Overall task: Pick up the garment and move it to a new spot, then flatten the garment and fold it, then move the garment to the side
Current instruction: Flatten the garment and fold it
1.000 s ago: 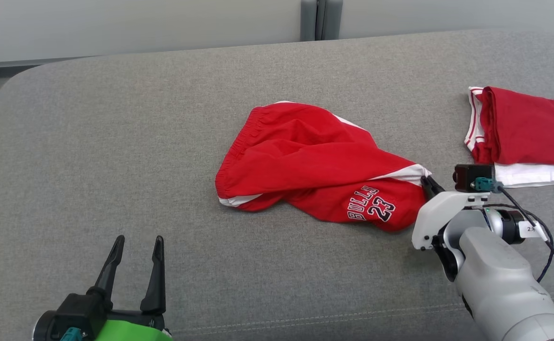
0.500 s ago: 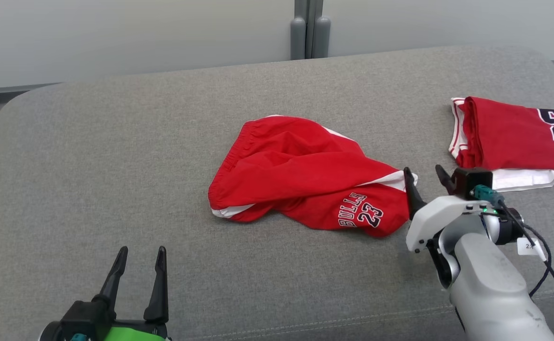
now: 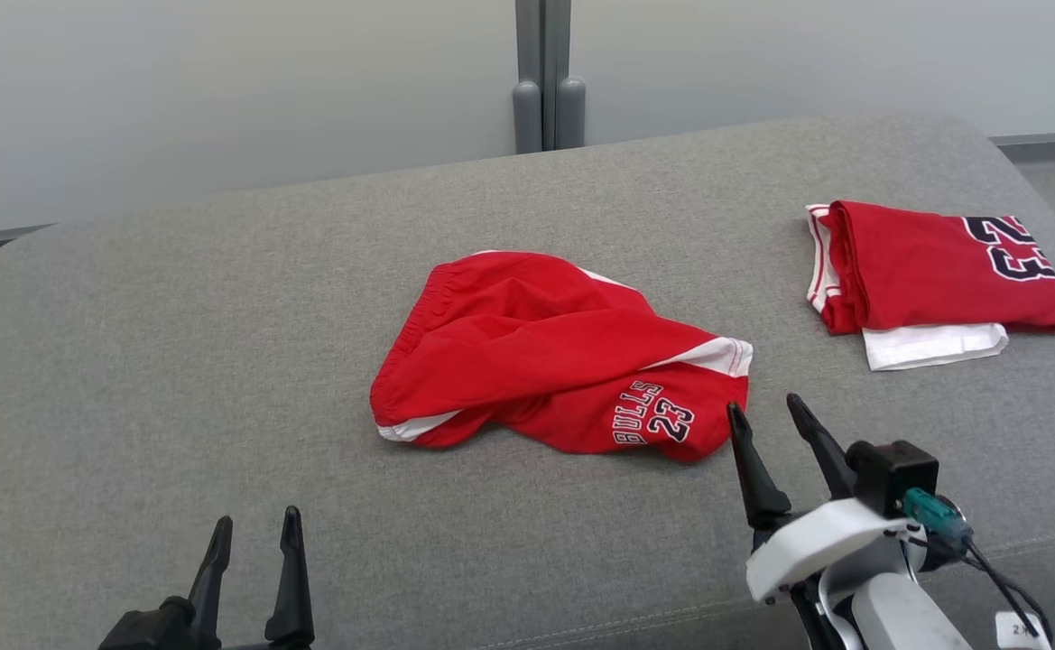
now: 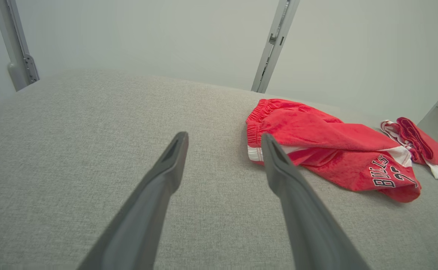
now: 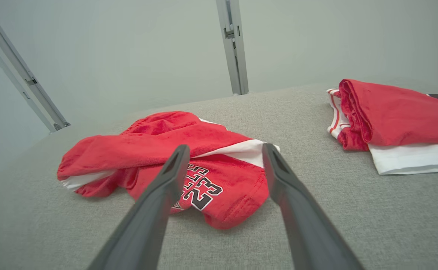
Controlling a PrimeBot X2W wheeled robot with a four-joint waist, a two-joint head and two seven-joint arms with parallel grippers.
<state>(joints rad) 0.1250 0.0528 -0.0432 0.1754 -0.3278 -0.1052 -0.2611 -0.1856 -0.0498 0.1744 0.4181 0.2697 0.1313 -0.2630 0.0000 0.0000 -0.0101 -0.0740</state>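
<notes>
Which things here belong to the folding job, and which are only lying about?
For the job: crumpled red Bulls shorts; left gripper, open; right gripper, open, beside the shorts.
Lying about: folded red jersey; folded white garment under it; grey padded surface.

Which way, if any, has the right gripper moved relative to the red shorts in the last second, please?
Yes. The right gripper released the hem of the red shorts, opened, and drew back from them toward the robot.
</notes>
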